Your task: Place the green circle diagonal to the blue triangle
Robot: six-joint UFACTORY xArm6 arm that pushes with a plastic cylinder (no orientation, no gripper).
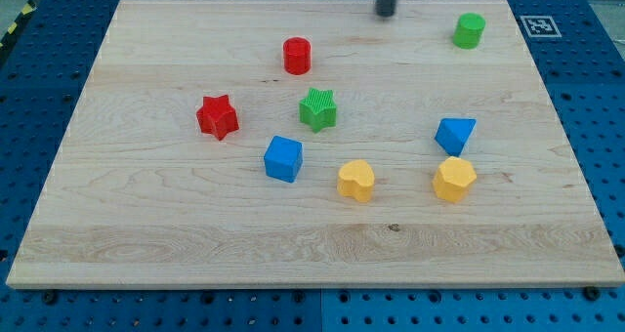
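The green circle (469,29) is a small green cylinder near the view's top right of the wooden board (146,225). The blue triangle (455,135) lies lower, right of centre, well below the green circle and apart from it. My tip (387,14) is at the view's top edge, left of the green circle with a clear gap between them, and far above the blue triangle. The rod's upper part is cut off by the frame.
A yellow hexagon-like block (454,180) sits just below the blue triangle. A yellow heart-like block (356,181), a blue cube (283,159), a green star (318,108), a red star (218,116) and a red cylinder (297,56) lie across the middle and left.
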